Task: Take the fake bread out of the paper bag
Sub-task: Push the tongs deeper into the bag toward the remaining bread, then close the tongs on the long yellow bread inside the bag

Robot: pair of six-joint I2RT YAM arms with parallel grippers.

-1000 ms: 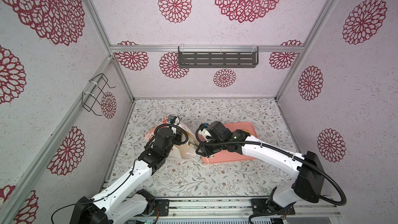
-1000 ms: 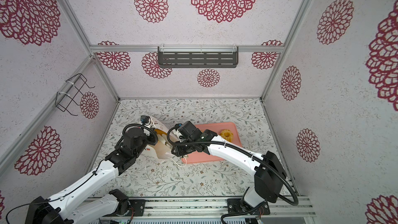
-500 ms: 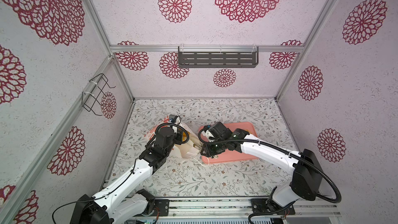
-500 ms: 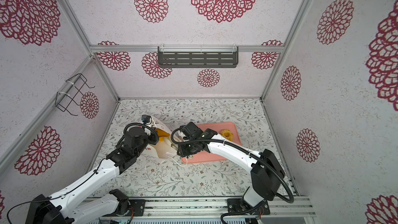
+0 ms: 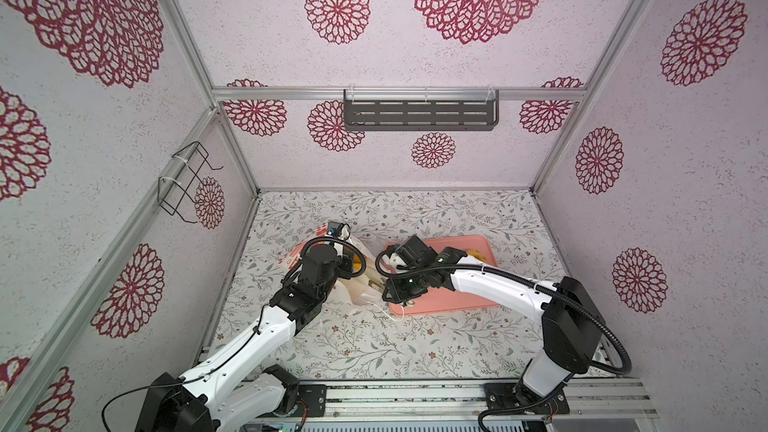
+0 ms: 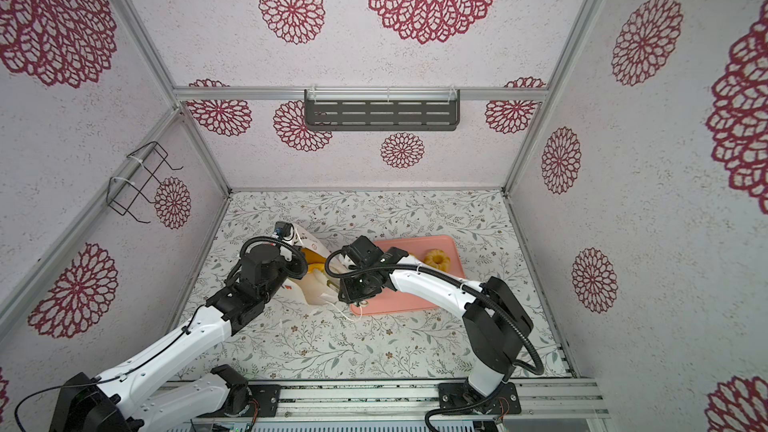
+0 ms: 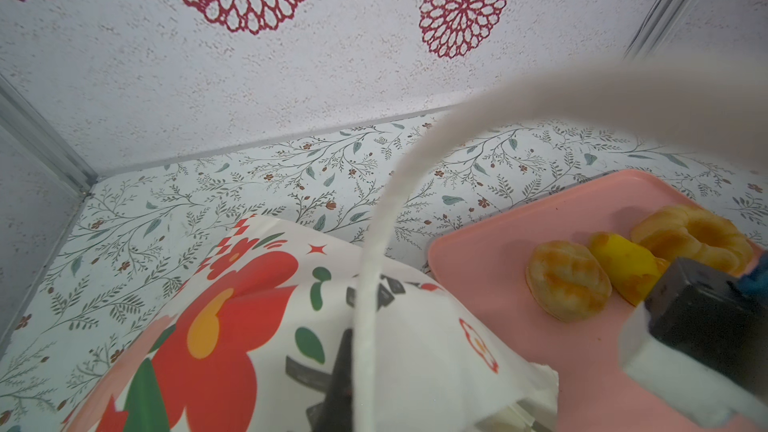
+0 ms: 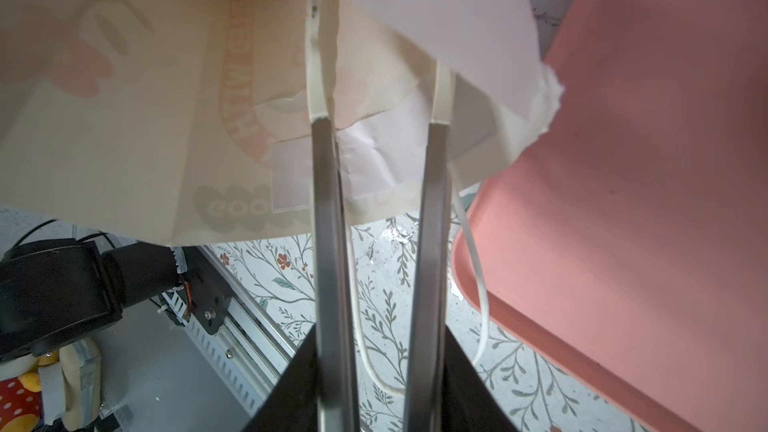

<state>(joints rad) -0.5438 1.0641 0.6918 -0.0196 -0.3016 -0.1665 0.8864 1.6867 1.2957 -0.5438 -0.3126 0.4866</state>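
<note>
The white paper bag (image 5: 361, 290) (image 6: 316, 290) lies on its side left of the pink tray, its red rose face (image 7: 232, 317) up. My left gripper (image 5: 348, 243) (image 7: 353, 351) is shut on the bag's upper rim by the cord handle (image 7: 374, 251). My right gripper (image 5: 374, 284) (image 6: 330, 284) (image 8: 380, 76) reaches into the bag's mouth, its fingers (image 8: 324, 201) apart with only the bag's paper, the table and the white cord behind the gap. Orange fake bread (image 5: 357, 265) (image 6: 313, 259) shows inside the bag. A round roll (image 7: 567, 280), a yellow piece (image 7: 623, 263) and a ring bun (image 7: 694, 238) (image 6: 436, 259) lie on the tray.
The pink tray (image 5: 457, 305) (image 6: 399, 305) (image 8: 623, 160) sits right of the bag, under my right arm. A loose cord handle (image 5: 386, 313) trails onto the table. A grey shelf (image 5: 419, 114) hangs on the back wall, a wire rack (image 5: 183, 184) on the left wall.
My right gripper has shifted slightly at the bag's mouth, ending a little further toward the bag with its fingers a touch wider. The left arm and the bag have barely moved.
</note>
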